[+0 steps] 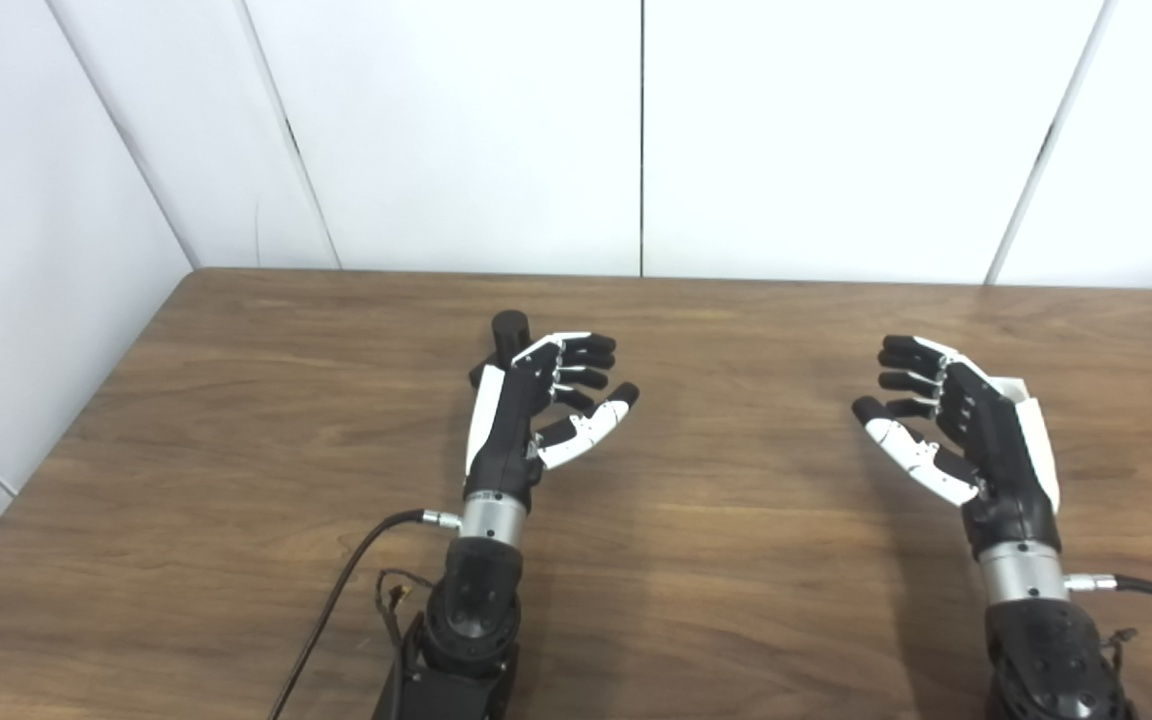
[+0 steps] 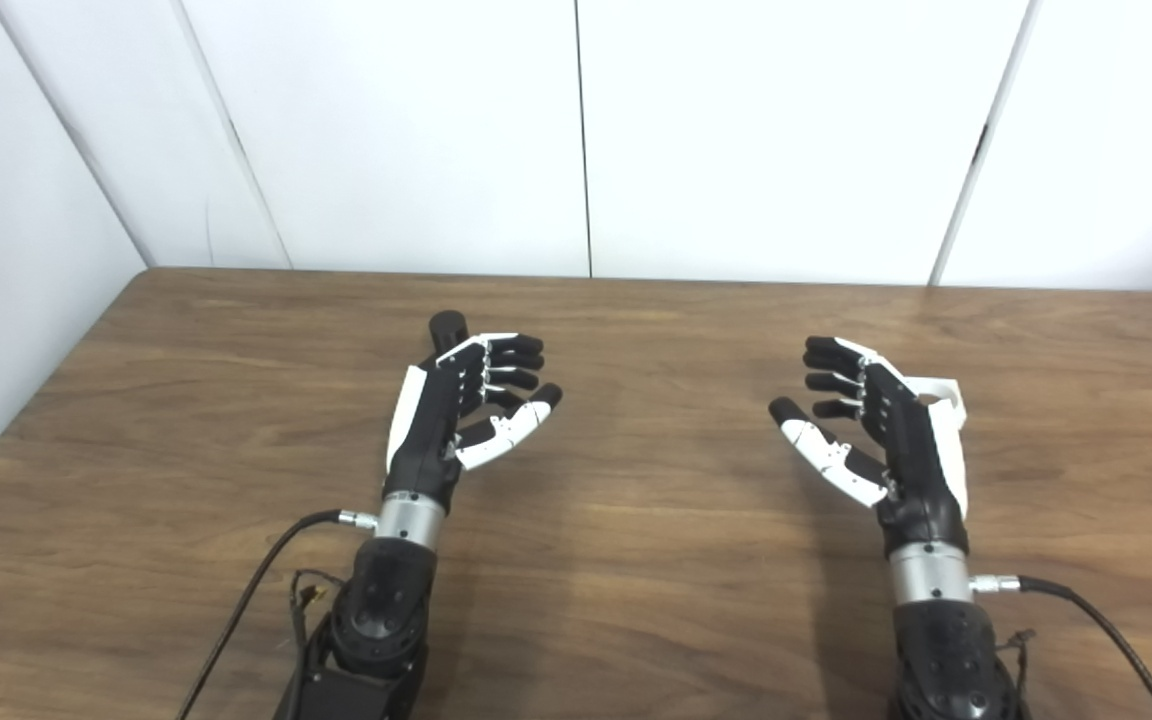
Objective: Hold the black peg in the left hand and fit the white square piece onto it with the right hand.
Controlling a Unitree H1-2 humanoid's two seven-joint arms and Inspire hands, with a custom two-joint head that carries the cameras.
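Note:
The black peg stands on the wooden table just behind my left hand, mostly hidden by it; only its upper shaft and part of its base show. That hand is open, fingers curled loosely, palm facing right, holding nothing. The white square piece lies on the table behind my right hand, partly covered by it. My right hand is open too, palm facing left, its fingers apart and empty.
The wooden table reaches to white wall panels at the back and on the left. Black cables trail from both wrists near the front edge.

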